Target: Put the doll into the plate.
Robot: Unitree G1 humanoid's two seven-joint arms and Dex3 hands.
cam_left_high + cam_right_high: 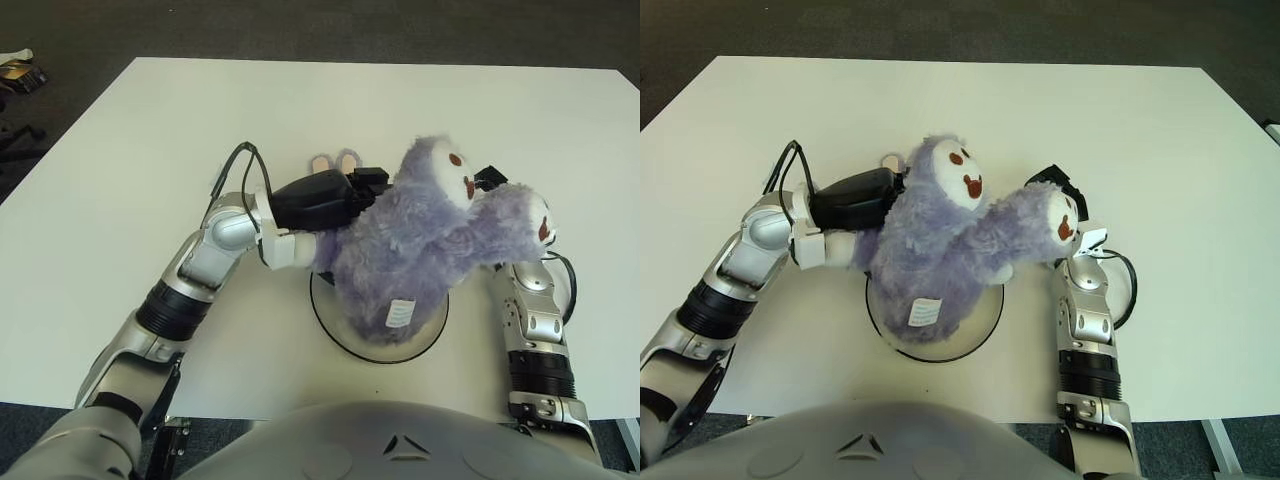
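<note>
doll point(400, 262) x1 above plate point(335, 335) x1 | left hand point(335, 197) clutches it

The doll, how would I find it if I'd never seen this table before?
Look at the near edge of the white table, between the two arms. The doll sits over the round plate, with the left hand and right hand against its sides. It is the only fluffy purple thing, with white foot pads marked in red and a small white tag.
</note>
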